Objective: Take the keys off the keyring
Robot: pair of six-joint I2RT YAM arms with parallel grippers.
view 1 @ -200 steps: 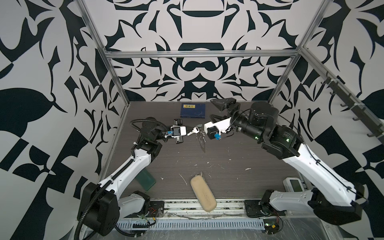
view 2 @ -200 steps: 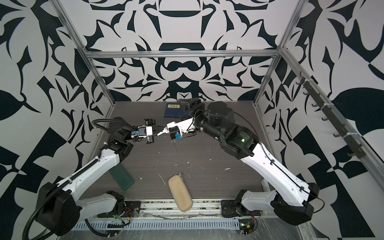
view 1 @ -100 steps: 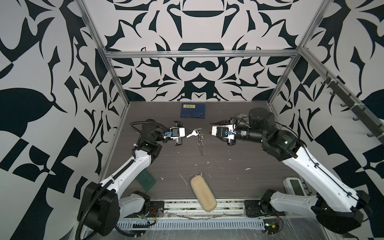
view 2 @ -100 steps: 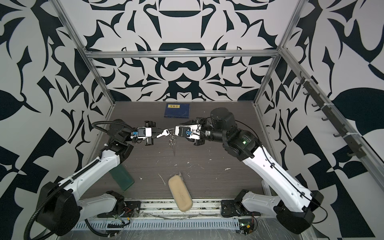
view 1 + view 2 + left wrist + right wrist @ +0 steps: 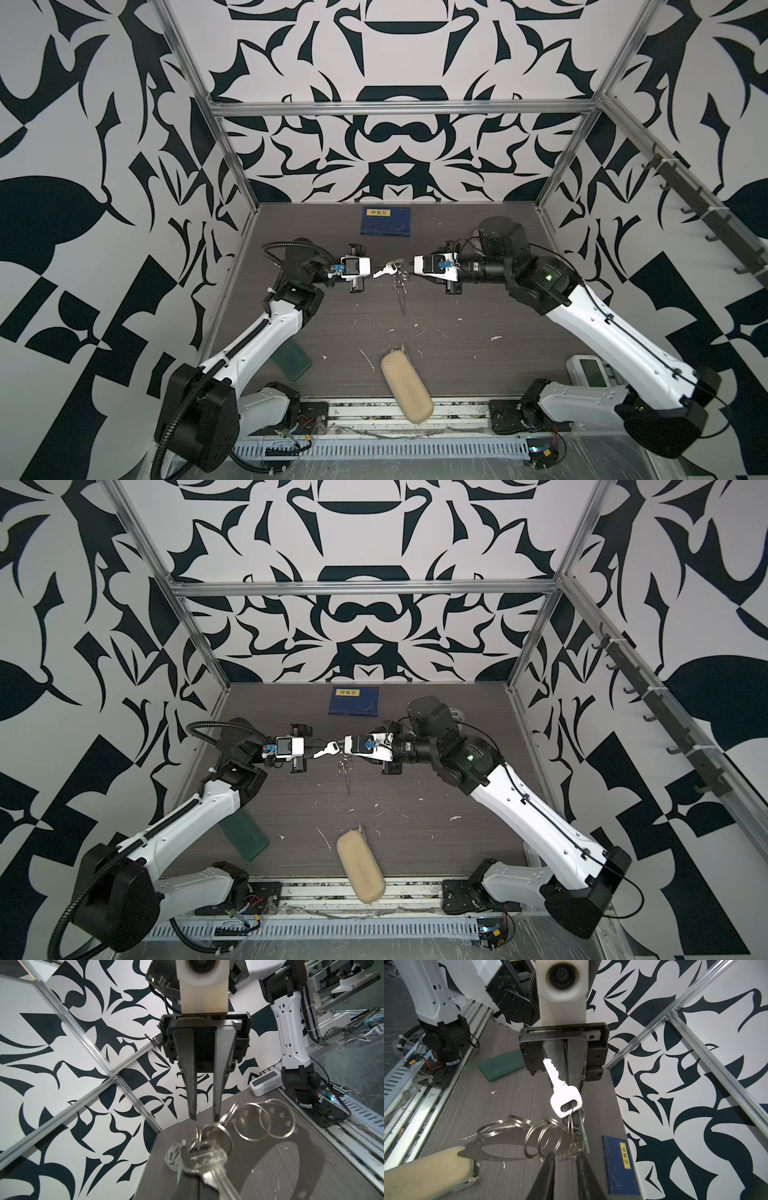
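When I checked the feeds, both arms were up mid-cell, grippers nose to nose above the table (image 5: 478, 332).

The left gripper (image 5: 375, 271) was clamped fully shut at the head end of the key (image 5: 565, 1097), with the blade pointing back along its fingers toward its own wrist. I couldn't tell if it pinched the head itself or the small ring through the hole.

The keyring (image 5: 544, 1136) hung off the key head in the air between the two grippers: a run of wire rings, some link chain, then the flat loop dangling lowest. In both top views the tail dropped toward the table, and I couldn't tell if it touched.

The right gripper (image 5: 204, 1118) was narrow, with a slim gap between the fingers and the tips straddling the small chain links just beside the key head. I couldn't tell whether it was actually biting on them.

Elsewhere, a tan pouch (image 5: 407, 386) lay at the front edge, partly over the rail. A blue book (image 5: 385, 221) sat by the back wall, a green block (image 5: 297, 361) near the left arm, and a tape roll (image 5: 172, 1157) on the table.
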